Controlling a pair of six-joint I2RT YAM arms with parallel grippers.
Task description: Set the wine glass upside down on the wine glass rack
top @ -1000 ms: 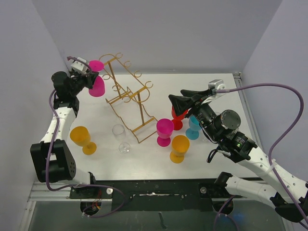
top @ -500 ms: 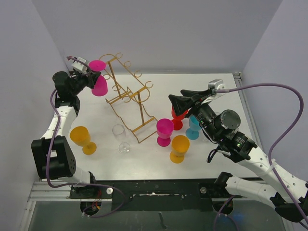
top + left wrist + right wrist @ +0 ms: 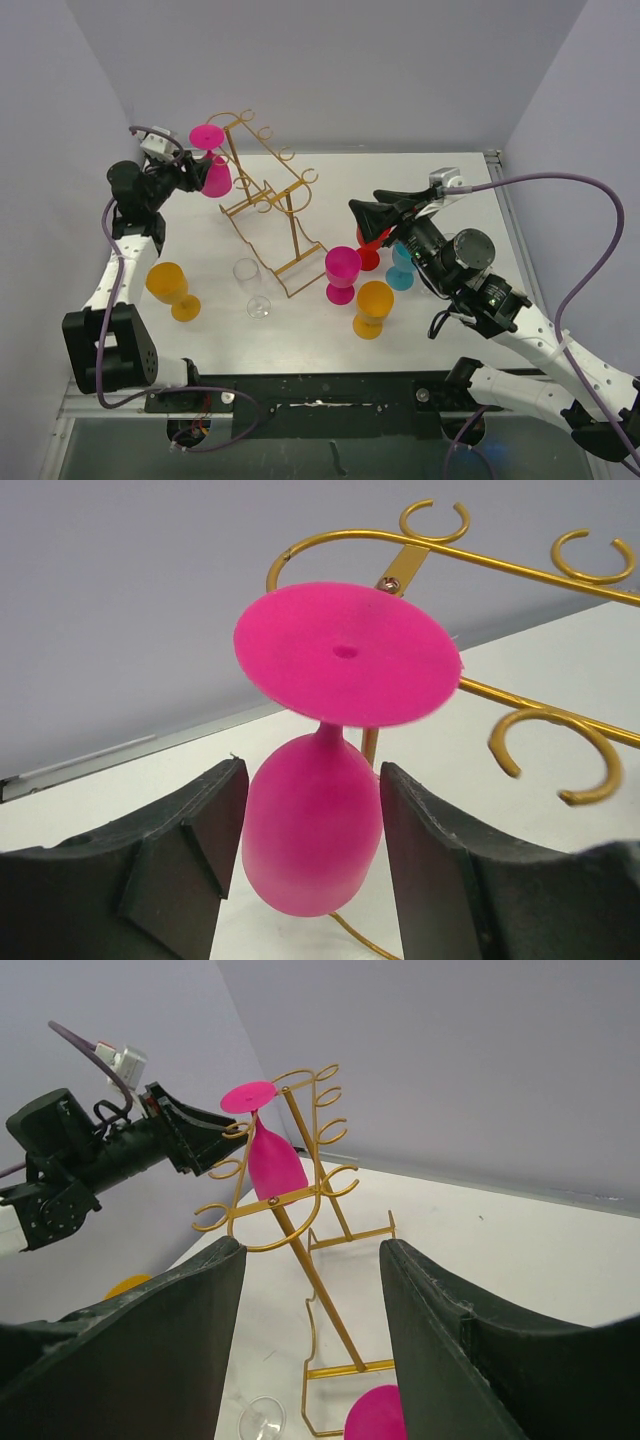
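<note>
A pink wine glass (image 3: 217,178) hangs upside down from a curled arm at the left end of the gold wine glass rack (image 3: 268,205), its round foot (image 3: 345,665) on top. The bowl (image 3: 312,835) sits between the fingers of my left gripper (image 3: 196,172), which is open with a narrow gap showing on each side. In the right wrist view the same wine glass (image 3: 272,1160) hangs in the rack (image 3: 300,1250). Open and holding nothing, my right gripper (image 3: 375,215) hovers right of the rack, pointed toward it.
Upright glasses stand around the rack's base: yellow (image 3: 170,288) at the left, a clear one (image 3: 250,285) in front, pink (image 3: 342,272), orange (image 3: 373,305), red (image 3: 368,257) and blue (image 3: 402,268) under my right arm. Grey walls close in at back and left.
My left gripper's jaws have opened off the pink glass. The glass moved right onto the rack's hook, and the left wrist has drawn back slightly. The right arm is still.
</note>
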